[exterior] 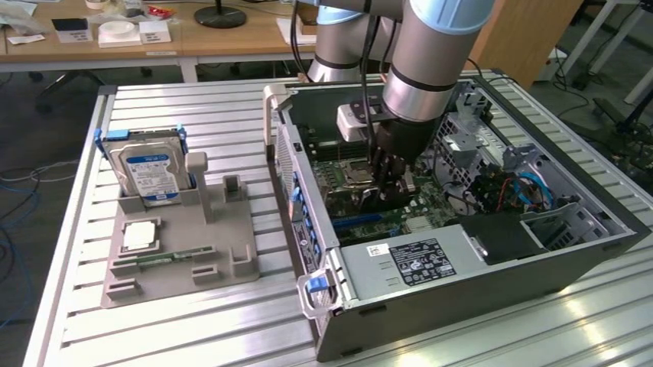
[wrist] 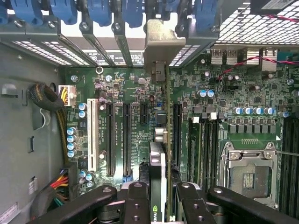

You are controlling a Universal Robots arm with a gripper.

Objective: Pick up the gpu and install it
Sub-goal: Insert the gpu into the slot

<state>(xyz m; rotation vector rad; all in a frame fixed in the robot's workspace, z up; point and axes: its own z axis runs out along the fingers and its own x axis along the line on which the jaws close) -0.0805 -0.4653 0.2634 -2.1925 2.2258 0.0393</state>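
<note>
**Gripping the gpu edge-on over the motherboard**

Reaching down with the arm into the open computer case, itself lying on its side on the slatted metal table. Working low inside that case, close above the green motherboard.

Clamping the gripper shut on the gpu, with the black fingers pressing one on each flat face of the card. Holding the card edge-on, upright to the board and running straight out ahead of the fingertips. Pointing its pale metal bracket away from the hand, up against the rear wall of the case and just beneath the row of blue latches.

Lining the card up among the long black slots directly below the fingertips. Not showing clearly enough to tell a seated lower edge from one just above a slot.

Having the white slot and a yellow-and-black cable bundle off to one side of the hand, and the CPU socket near on the other side.

Standing well apart from the grey fixture outside the case, on the exterior view's left of the hand. Carrying there the blue-labelled hard drive upright and the small green memory stick on its long edge.
</note>
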